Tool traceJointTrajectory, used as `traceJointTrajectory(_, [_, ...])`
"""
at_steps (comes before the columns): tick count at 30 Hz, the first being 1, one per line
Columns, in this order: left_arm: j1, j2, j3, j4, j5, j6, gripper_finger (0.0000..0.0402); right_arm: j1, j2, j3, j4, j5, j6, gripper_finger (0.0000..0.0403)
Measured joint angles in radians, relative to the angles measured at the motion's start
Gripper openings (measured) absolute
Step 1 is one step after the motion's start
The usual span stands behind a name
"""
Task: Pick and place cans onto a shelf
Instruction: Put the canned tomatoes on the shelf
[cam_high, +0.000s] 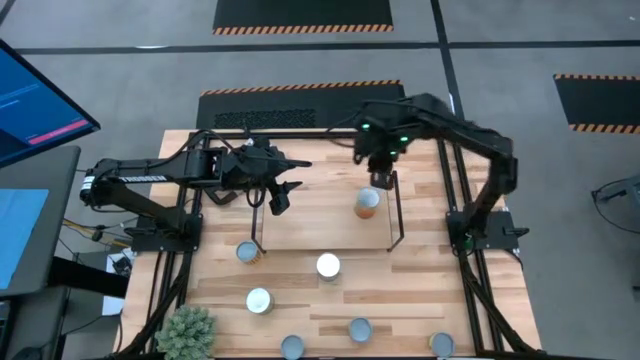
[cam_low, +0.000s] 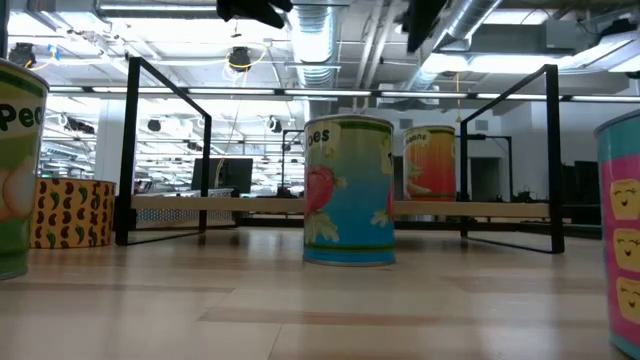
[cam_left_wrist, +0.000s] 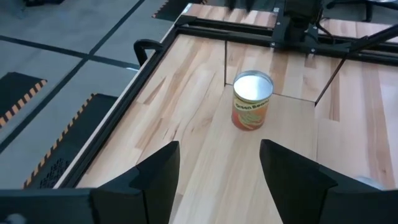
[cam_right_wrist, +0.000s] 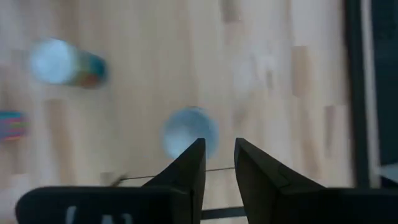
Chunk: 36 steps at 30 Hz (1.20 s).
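Grey tiled floor (cam_high: 130, 60) around the table, black mats with orange-striped edges (cam_high: 303, 14) at upper centre and upper right, blue-lit monitor (cam_high: 35, 100) at upper left, exposed ceiling ducts (cam_low: 320, 35) and strip lights in the low view.

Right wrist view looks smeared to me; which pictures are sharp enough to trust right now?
Right wrist view: blurred throughout, cans only soft blobs. Left wrist view: sharp, the orange-labelled can reads clearly, lid bright with glare. High view: crisp and evenly lit. Low view: the near can is sharp, with bright ceiling lights behind.
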<state>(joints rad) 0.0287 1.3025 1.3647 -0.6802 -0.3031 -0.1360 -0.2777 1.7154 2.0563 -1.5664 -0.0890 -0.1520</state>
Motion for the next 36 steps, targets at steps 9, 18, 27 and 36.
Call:
traceJointTrajectory(9, [0.0,0.0,0.0,-0.026,-0.073,-0.033,0.0212,0.147,-0.118,-0.072,0.176,-0.124,0.006,0.0108])
traceJointTrajectory(18, [-0.016,-0.008,0.0,-0.14,-0.107,-0.137,0.0212,0.316,-0.049,-0.175,0.429,-0.11,0.115,0.0107])
traceJointTrajectory(27, [-0.145,-0.151,0.0,-0.378,-0.109,-0.184,0.0212,0.325,0.004,-0.17,0.542,-0.014,0.3,0.0107])
traceJointTrajectory(36, [-0.297,-0.238,0.0,-0.534,-0.13,-0.363,0.0212,0.408,0.191,-0.175,0.55,-0.023,0.372,0.0113])
